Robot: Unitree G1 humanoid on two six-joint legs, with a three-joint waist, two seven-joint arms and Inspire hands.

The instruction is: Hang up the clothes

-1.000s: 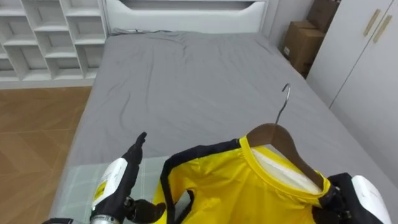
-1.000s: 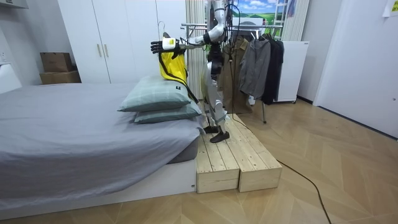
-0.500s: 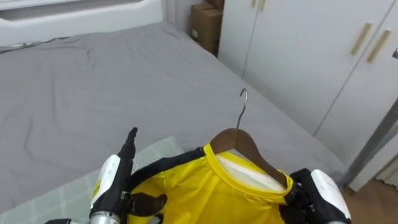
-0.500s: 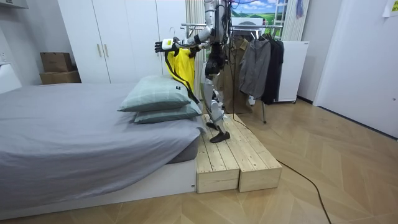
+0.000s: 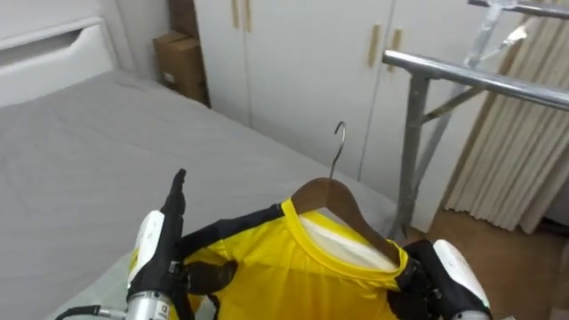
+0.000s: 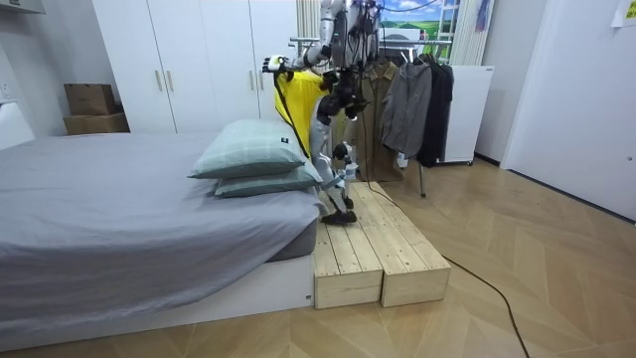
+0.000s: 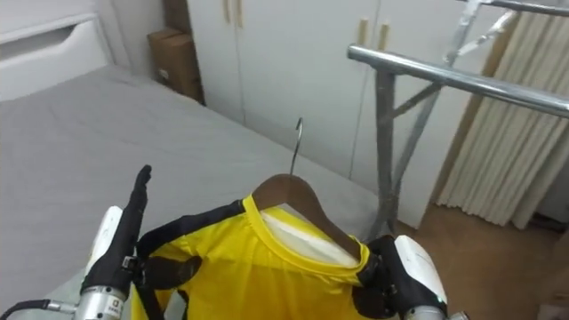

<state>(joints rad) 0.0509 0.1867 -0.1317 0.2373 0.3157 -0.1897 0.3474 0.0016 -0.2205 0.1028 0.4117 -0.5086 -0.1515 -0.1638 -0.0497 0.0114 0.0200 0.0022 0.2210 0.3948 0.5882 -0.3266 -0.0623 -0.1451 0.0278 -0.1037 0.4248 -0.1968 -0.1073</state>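
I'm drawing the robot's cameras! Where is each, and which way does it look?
Left eye view: on the robot's head, looking down at the yellow T-shirt on its brown wooden hanger; left robot hand and right robot hand show.
Right eye view: beside it, same scene.
Room view: across the room, facing the whole robot.
All show that shirt.
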